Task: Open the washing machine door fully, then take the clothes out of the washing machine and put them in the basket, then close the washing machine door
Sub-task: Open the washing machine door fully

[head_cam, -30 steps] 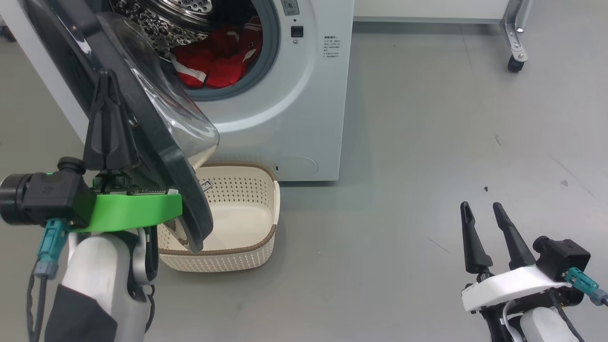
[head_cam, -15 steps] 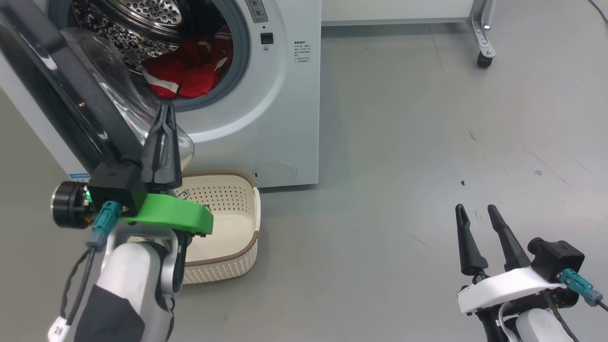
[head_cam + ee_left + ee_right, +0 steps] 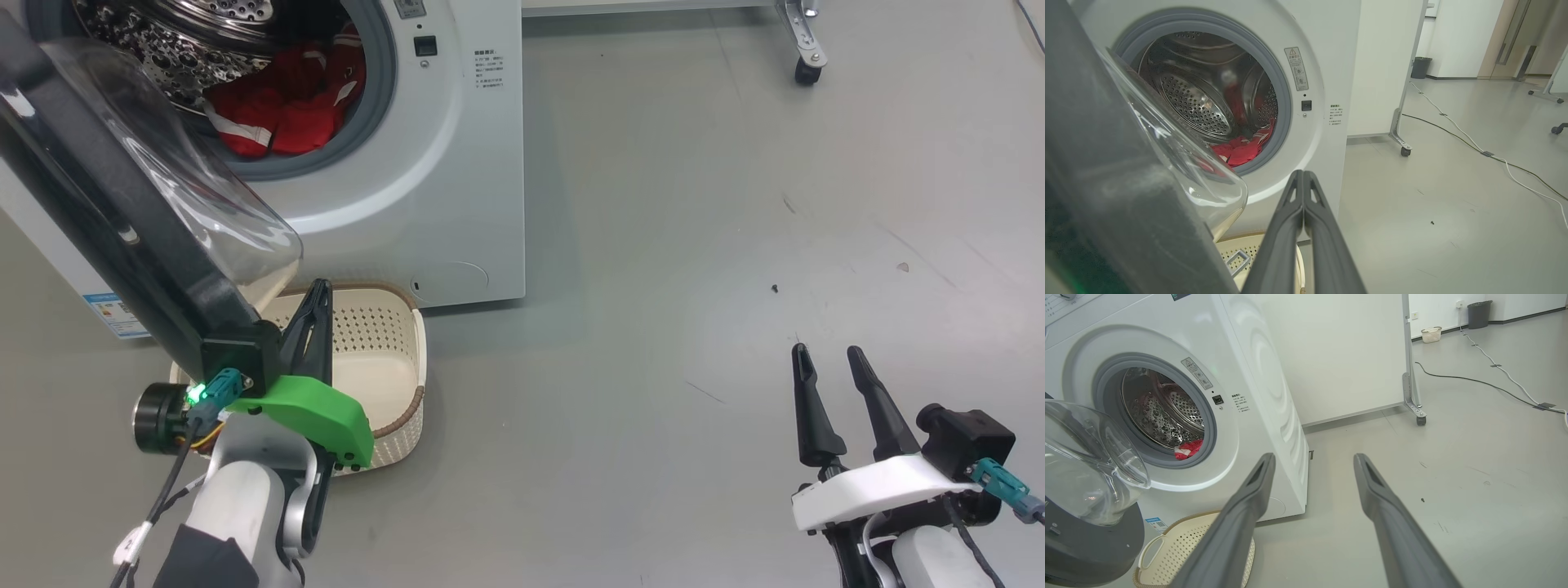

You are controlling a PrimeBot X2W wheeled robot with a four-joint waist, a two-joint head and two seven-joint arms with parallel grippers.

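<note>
The white washing machine stands at the upper left with its door swung out to the left, the glass bowl facing the drum. Red clothes with white trim lie in the drum. The cream basket sits on the floor under the door. My left gripper is shut on nothing, just right of the door's lower rim and above the basket. In the left wrist view the shut left gripper points at the machine's front, with the clothes beyond it. My right gripper is open at the lower right, far from the machine.
A wheeled metal frame leg stands behind the machine to the right. Cables run across the grey floor, and a dark bin is by the far wall. Open floor lies to the machine's right.
The camera has shifted. My shut left gripper has come off the door's outer face, passed its edge and dropped to above the basket. The right arm stays put.
</note>
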